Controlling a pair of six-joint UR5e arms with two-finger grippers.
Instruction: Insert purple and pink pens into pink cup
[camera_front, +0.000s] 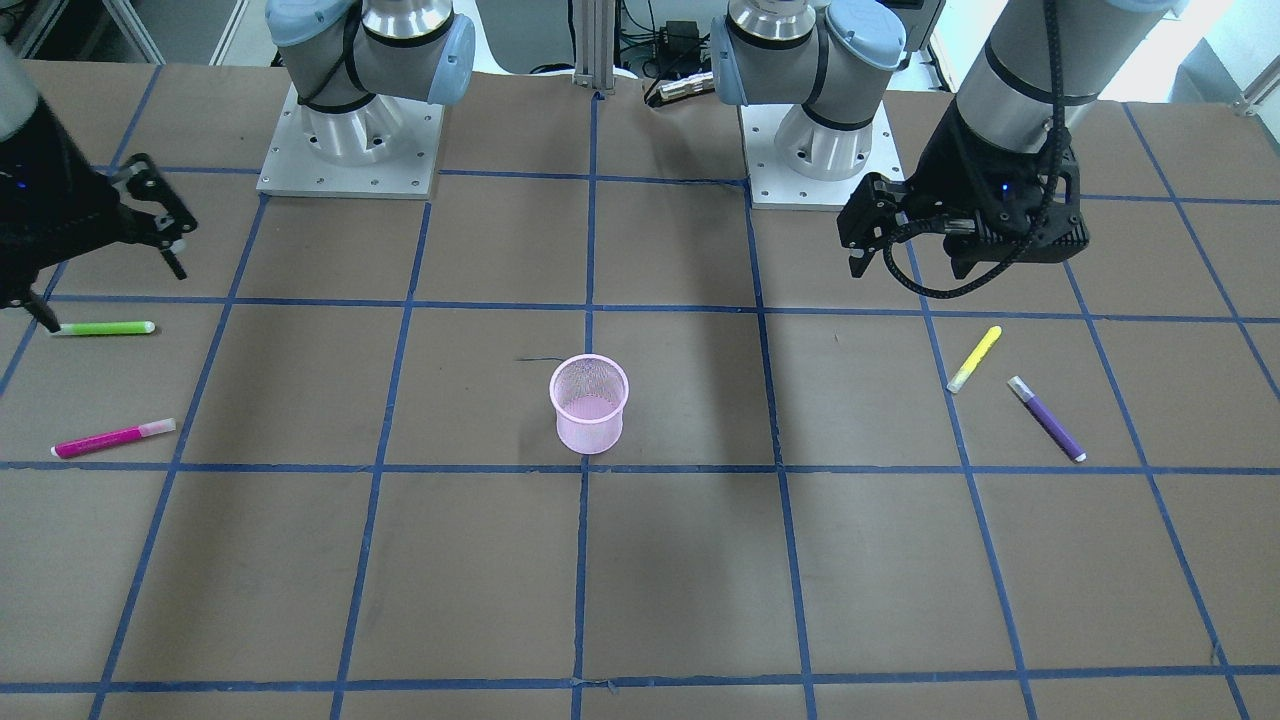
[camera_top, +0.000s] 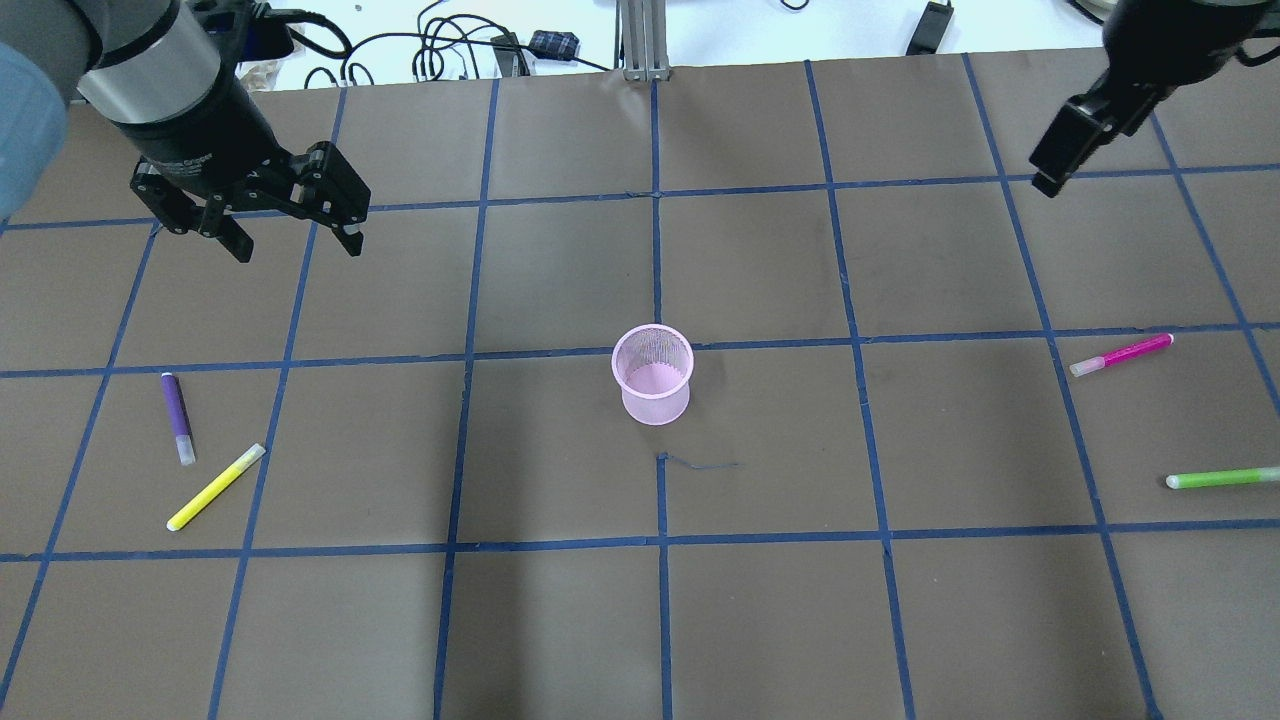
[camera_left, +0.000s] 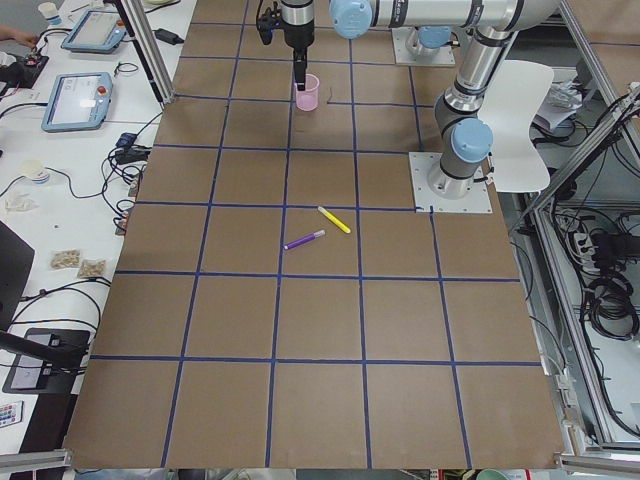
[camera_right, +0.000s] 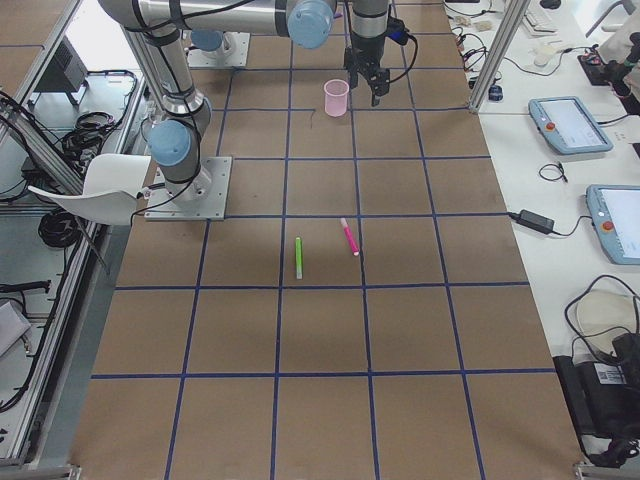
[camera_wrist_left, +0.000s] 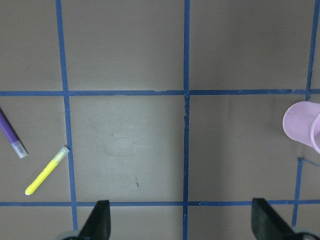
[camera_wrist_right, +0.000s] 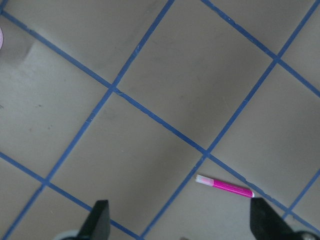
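The pink mesh cup (camera_top: 653, 373) stands upright at the table's middle; it also shows at the right edge of the left wrist view (camera_wrist_left: 304, 125). The purple pen (camera_top: 177, 417) lies flat on the left side, below my left gripper (camera_top: 297, 250), which hangs open and empty above the table. The pink pen (camera_top: 1121, 354) lies flat on the right side. My right gripper (camera_top: 1050, 175) is open and empty, high above the table and farther back than the pink pen, which shows in its wrist view (camera_wrist_right: 225, 186).
A yellow pen (camera_top: 215, 487) lies next to the purple pen. A green pen (camera_top: 1222, 478) lies on the table's right side, nearer the robot than the pink pen. Blue tape lines grid the brown table (camera_top: 560, 620). Cables lie past the far edge.
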